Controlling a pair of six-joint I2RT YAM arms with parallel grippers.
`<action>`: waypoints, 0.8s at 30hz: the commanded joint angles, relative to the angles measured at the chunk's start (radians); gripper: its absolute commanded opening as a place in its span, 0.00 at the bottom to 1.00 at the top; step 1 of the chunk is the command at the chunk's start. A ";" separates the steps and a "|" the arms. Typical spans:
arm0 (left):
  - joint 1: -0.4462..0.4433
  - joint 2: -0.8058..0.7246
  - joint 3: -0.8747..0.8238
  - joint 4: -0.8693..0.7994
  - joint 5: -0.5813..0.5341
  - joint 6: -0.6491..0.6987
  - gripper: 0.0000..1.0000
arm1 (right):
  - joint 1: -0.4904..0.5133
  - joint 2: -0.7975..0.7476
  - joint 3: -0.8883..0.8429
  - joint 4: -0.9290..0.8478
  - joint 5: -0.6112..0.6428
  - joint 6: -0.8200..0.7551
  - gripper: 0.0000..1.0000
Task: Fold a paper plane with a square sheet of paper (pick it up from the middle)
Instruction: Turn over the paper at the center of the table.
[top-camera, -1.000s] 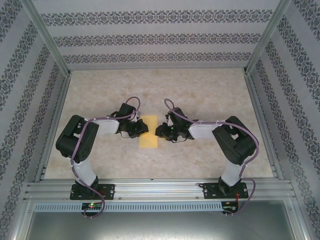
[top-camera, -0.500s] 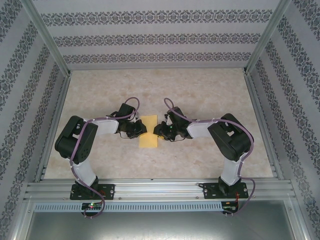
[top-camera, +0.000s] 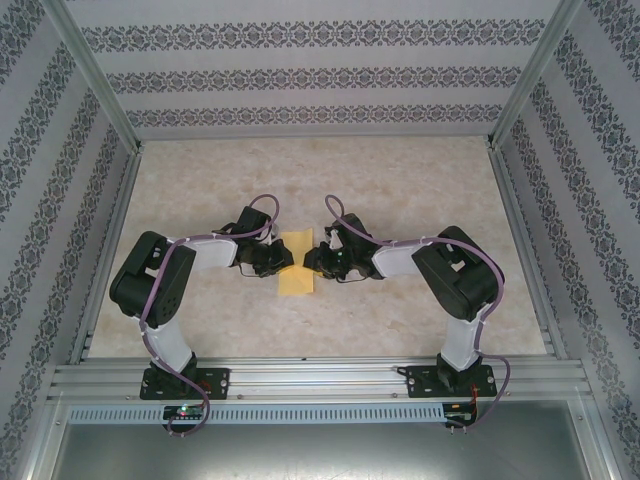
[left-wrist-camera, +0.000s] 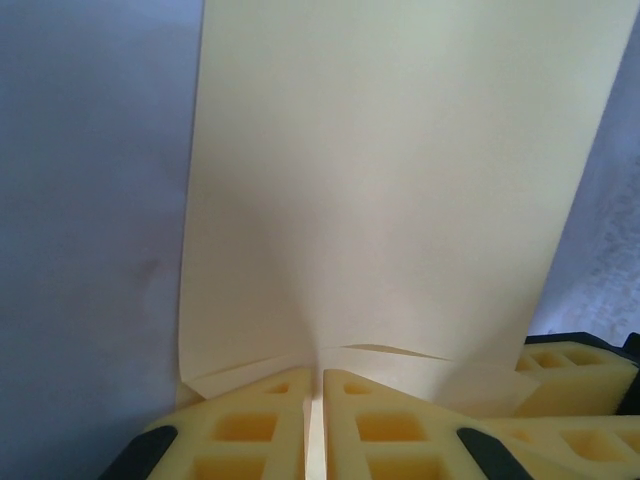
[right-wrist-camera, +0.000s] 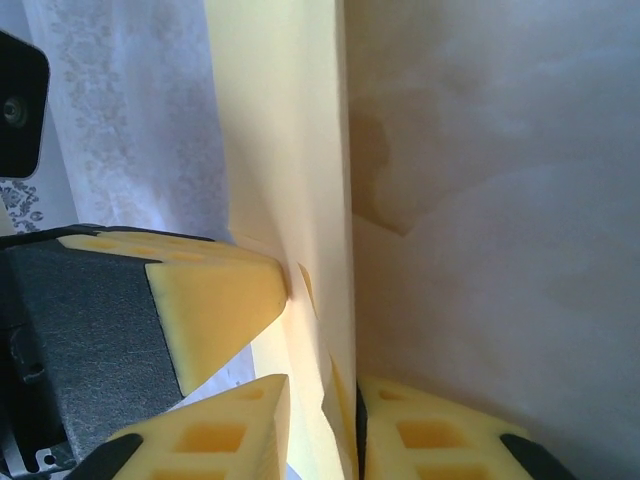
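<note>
Your worktop (top-camera: 400, 190) is wide, so the risk is not out there. It sits near the middle, where both arms crowd one small target. The square sheet of paper (top-camera: 296, 282) shows from above as a narrow yellow strip between the two grippers. You cannot tell from overhead whether it rests on the worktop or hangs just clear of it.

The left gripper (top-camera: 283, 260) has its jaws part open at the strip's left edge. Its wrist view shows the paper puckering just above the pads (left-wrist-camera: 260, 420) that have yet to pinch it. The right gripper (top-camera: 309, 262) straddles the opposite edge, and in its wrist view paper runs down between its jaws. Those jaws have not bitten yet.

- **Tearing:** if the arms draw apart while both grip, paper this thin probably tears, starting at the pucker.
- **Stray crease:** if the right jaws close off the fold line, they likely press in a crease that spoils the later folds.
- **Slipping:** the left hold would take only the margin, so a sideways tug could slide the sheet free.
- **Collision:** a finger (right-wrist-camera: 225, 295), apparently the left gripper's, sits just beside the right jaws. A slight inward move could knock the two together.
</note>
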 joint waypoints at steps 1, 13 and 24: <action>-0.006 -0.028 0.008 -0.031 -0.018 0.006 0.14 | 0.005 0.017 -0.014 0.025 -0.020 -0.015 0.20; -0.005 -0.236 0.023 -0.128 -0.131 0.018 0.16 | -0.030 -0.201 0.013 -0.289 0.094 -0.210 0.04; -0.006 -0.477 -0.013 -0.198 -0.359 0.025 0.24 | -0.035 -0.558 0.175 -0.931 0.649 -0.487 0.04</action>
